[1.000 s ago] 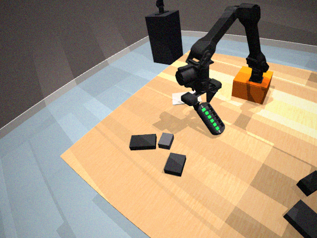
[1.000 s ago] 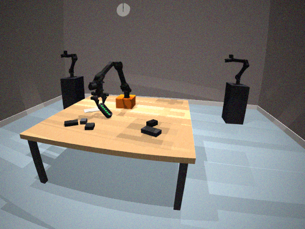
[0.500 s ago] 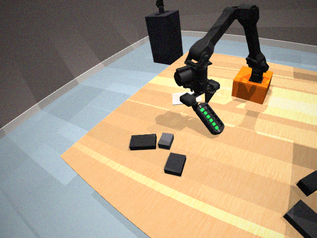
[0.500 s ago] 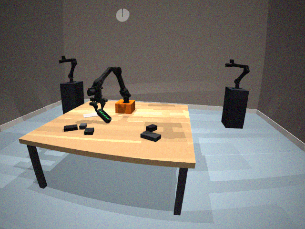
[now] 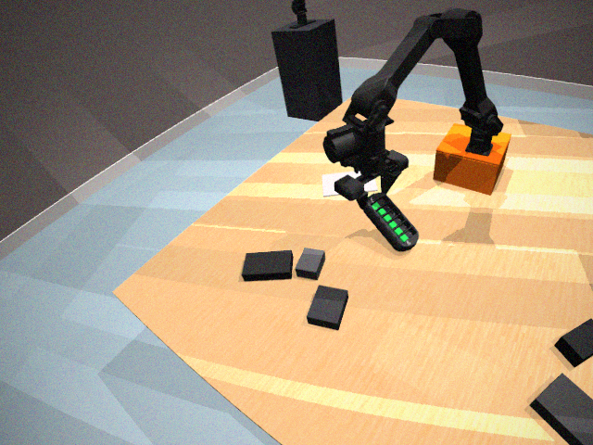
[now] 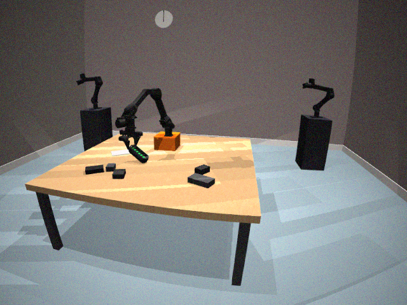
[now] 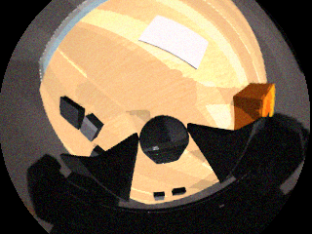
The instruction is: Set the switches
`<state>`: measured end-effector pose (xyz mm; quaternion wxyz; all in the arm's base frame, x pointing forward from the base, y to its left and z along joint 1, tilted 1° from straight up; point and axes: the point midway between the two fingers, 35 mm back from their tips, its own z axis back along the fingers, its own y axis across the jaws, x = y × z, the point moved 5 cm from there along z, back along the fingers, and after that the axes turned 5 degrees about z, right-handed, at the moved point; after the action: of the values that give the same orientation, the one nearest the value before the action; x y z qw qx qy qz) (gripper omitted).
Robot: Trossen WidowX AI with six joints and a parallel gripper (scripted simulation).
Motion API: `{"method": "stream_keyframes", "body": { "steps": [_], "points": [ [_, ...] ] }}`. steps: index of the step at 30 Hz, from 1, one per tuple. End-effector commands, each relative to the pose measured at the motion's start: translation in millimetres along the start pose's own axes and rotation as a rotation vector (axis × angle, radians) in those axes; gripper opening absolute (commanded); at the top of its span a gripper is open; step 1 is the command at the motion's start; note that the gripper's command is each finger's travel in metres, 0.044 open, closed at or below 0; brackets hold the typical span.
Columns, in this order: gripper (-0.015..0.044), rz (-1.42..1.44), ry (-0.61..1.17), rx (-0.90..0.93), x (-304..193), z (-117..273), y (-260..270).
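Observation:
The dark grey controller unit (image 5: 390, 221) hangs tilted above the bench, its upper end between my fingers and its lower end toward the bench front, with its shadow beside it. Its row of green rocker ends faces up; I cannot tell which ends are pressed. My gripper (image 5: 371, 192) is shut on the unit's upper end. The unit also shows in the exterior view (image 6: 138, 153) below my gripper (image 6: 130, 143). In the wrist view the unit (image 7: 164, 138) appears end-on as a dark round shape between the two fingers. The underside label is not visible.
A white sheet (image 5: 333, 183) lies behind the gripper. The arm's orange base (image 5: 472, 158) stands at the right rear. Three dark blocks (image 5: 267, 264) (image 5: 309, 262) (image 5: 328, 306) lie at the front left, two more (image 5: 576, 342) (image 5: 567, 412) at the right edge.

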<state>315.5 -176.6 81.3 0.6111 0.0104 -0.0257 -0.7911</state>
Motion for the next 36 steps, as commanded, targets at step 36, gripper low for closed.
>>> {"method": "stream_keyframes", "body": {
  "steps": [36],
  "points": [
    [0.0336,0.006,-0.001,-0.005,4,-26,-2]
  ]
}}
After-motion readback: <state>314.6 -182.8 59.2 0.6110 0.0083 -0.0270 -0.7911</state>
